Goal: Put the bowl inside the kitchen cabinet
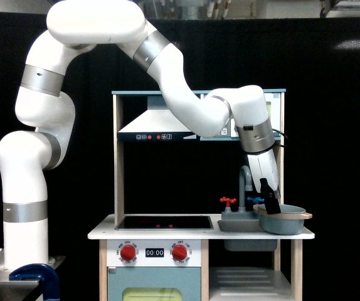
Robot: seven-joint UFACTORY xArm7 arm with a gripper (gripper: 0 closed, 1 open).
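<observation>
We see the white xArm7 arm [167, 69] reaching down over the toy kitchen's countertop [105, 234], with its gripper [271, 204] lowered to the near-left part of the bowl [283, 219]. The dark fingers [272, 205] dip at the tan rim of the bowl, one seemingly just inside it, but we cannot tell how far apart the jaws stand or whether they have any hold on the rim.

The bowl, grey-blue with a small side handle showing at the exterior view's right, sits at the countertop's right end, resting just right of the grey sink basin [235, 223] and overhanging toward the right edge. Just behind the sink stand a grey faucet [245, 182] and a red tap [227, 201]. The black cooktop [164, 221] occupies the countertop's left part, with red knobs [128, 253] on the front panel below.

The kitchen cabinet [249, 279] lies under the sink, at the lower right, its pale slatted shelf bare where visible.
</observation>
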